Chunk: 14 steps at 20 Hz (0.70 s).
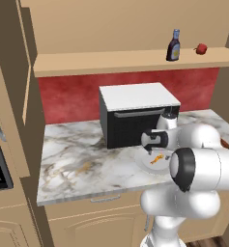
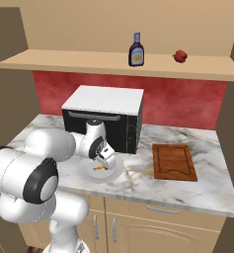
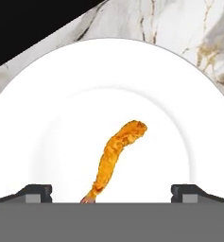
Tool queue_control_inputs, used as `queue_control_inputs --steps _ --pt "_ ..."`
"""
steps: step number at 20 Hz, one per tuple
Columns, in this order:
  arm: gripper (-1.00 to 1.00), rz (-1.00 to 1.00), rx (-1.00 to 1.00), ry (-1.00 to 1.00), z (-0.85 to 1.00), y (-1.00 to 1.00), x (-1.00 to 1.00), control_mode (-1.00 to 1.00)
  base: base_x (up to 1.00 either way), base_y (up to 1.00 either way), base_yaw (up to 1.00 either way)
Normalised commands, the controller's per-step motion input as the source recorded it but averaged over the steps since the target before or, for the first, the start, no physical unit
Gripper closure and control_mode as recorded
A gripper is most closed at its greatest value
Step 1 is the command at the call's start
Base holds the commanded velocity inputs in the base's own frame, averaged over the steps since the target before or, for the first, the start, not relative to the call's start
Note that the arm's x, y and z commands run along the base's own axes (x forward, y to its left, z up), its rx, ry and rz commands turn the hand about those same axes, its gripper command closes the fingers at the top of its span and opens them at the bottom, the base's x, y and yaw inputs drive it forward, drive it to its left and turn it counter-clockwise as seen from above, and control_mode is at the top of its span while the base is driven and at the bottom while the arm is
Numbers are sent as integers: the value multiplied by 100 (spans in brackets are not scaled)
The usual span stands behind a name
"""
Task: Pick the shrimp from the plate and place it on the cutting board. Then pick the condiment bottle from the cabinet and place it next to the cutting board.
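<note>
The small orange shrimp (image 3: 116,158) lies curved in the middle of the white plate (image 3: 47,75), which sits on the counter in front of the oven. My gripper (image 3: 112,193) hangs open just above the plate, with the shrimp's tail between its fingertips and nothing held. From the base views the gripper (image 1: 150,150) (image 2: 104,161) points down over the shrimp (image 1: 157,159) (image 2: 98,168) on the plate (image 1: 144,165) (image 2: 114,174). To the plate's right lies the reddish-brown cutting board (image 2: 174,161), bare. The condiment bottle (image 1: 173,46) (image 2: 136,50) stands upright on the cabinet shelf (image 1: 111,62) (image 2: 64,62).
A black oven with a white top (image 1: 135,118) (image 2: 103,116) stands right behind the plate. A small red fruit (image 1: 201,48) (image 2: 180,56) sits on the shelf to the right of the bottle. Open marble counter (image 1: 77,159) (image 2: 202,192) lies left of the plate and around the board.
</note>
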Motion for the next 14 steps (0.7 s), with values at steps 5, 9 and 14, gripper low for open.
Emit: queue_control_inputs --steps 5,9,14 --pt "-100 0 0 0 -15 -3 9 -100 0 0 0" --pt "-100 0 0 0 -16 0 9 -100 0 0 0" --pt "-100 0 0 0 -14 0 10 -100 0 0 0"
